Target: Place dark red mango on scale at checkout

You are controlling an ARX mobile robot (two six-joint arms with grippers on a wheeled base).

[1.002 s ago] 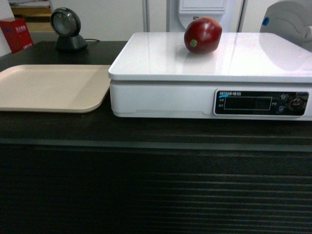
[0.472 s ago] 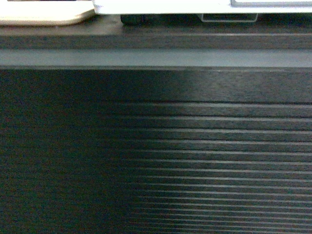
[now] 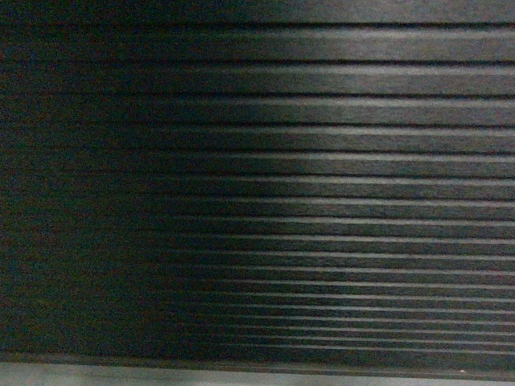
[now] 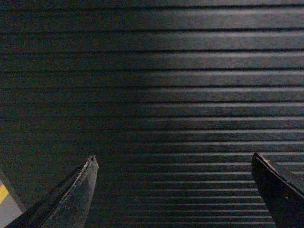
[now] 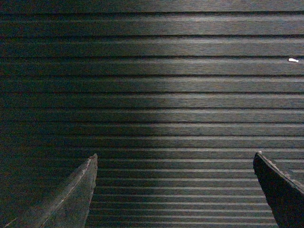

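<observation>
Slatted panelling of the checkout (image 3: 322, 161) fills all three views; nothing else of the counter is shown. A pale grey strip, taken to be the plinth (image 3: 241, 376), is seen along the bottom edge of the head view. The left hand (image 4: 173, 190) is spread wide and nothing is held between its fingers (image 4: 78, 194). The right hand (image 5: 173, 190) is likewise spread and empty, facing the same slats. A small white fleck (image 5: 293, 60) is noted on one slat. The dark red mango and the scale are not in view, so the fruit's position cannot be confirmed. Its direction from either hand, its long axis and the nearer arm cannot be judged; both are presumed above the frame.
</observation>
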